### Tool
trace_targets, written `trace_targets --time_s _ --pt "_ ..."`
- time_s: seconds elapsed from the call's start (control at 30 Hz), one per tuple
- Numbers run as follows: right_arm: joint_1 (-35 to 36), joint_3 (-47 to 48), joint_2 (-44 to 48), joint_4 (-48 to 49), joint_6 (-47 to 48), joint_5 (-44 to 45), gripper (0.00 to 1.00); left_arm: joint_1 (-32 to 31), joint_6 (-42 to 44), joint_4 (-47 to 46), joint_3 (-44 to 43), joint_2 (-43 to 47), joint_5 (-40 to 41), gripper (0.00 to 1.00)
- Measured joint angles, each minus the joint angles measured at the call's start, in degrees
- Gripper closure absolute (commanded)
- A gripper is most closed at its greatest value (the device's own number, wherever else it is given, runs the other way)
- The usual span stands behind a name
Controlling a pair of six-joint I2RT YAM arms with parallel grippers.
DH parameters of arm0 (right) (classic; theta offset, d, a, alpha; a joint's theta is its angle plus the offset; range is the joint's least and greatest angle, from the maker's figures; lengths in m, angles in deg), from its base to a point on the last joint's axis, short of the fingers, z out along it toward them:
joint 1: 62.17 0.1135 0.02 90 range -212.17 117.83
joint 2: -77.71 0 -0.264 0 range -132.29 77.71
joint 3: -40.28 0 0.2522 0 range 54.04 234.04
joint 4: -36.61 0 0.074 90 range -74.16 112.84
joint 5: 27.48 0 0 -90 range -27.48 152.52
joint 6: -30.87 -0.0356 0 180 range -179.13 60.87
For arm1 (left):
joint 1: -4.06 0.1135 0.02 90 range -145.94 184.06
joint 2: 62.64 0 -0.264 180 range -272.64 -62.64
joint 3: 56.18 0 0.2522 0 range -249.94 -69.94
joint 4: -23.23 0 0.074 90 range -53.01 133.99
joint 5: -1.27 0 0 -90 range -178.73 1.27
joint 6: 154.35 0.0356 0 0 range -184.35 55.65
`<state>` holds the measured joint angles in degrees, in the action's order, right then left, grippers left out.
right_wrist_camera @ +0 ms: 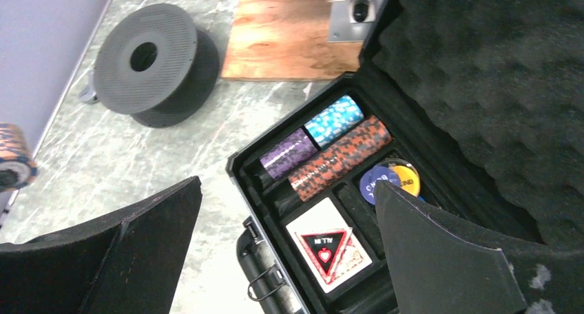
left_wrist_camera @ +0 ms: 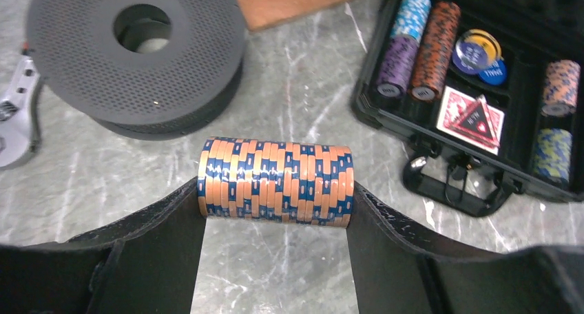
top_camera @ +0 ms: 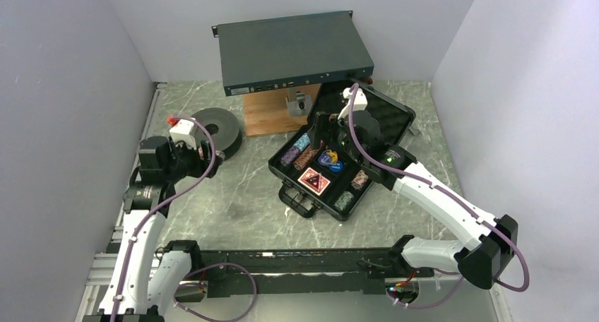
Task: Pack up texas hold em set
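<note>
A roll of orange-and-blue poker chips point(left_wrist_camera: 275, 182) lies sideways between my left gripper's point(left_wrist_camera: 275, 191) fingers, which are shut on its two ends above the marble table, left of the case. The black case point(top_camera: 385, 110) lies open, foam lid point(right_wrist_camera: 496, 87) raised. Its tray holds purple point(right_wrist_camera: 289, 152), light blue point(right_wrist_camera: 334, 119) and red-black point(right_wrist_camera: 341, 155) chip rolls, blue and yellow buttons point(right_wrist_camera: 389, 180) and a red-backed deck with the triangle point(right_wrist_camera: 329, 248) on top. Two further rolls point(left_wrist_camera: 558, 87) sit at its right end. My right gripper point(right_wrist_camera: 287, 186) hangs open over the tray's back, holding nothing.
A dark round spool point(top_camera: 215, 128) stands left of the case, close behind my left gripper. A grey flat electronics box point(top_camera: 293, 50) sits at the back over a wooden board point(top_camera: 272, 114) with a small metal block point(top_camera: 300, 102). The case handle point(left_wrist_camera: 454, 190) juts toward the near side.
</note>
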<state>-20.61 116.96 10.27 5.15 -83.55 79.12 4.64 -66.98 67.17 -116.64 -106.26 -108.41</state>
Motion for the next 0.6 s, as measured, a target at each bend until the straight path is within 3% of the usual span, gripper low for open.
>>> trace_targets --time_s 0.33,0.6 --pt "0.0 0.0 -1.73 4.94 1.53 -13.09 0.0 -3.93 2.29 -1.07 4.24 5.79 -6.43 1.0" --pt "0.0 0.0 -4.7 9.22 1.46 -31.21 0.0 -5.73 3.63 -3.63 4.83 9.01 -11.5 1.0"
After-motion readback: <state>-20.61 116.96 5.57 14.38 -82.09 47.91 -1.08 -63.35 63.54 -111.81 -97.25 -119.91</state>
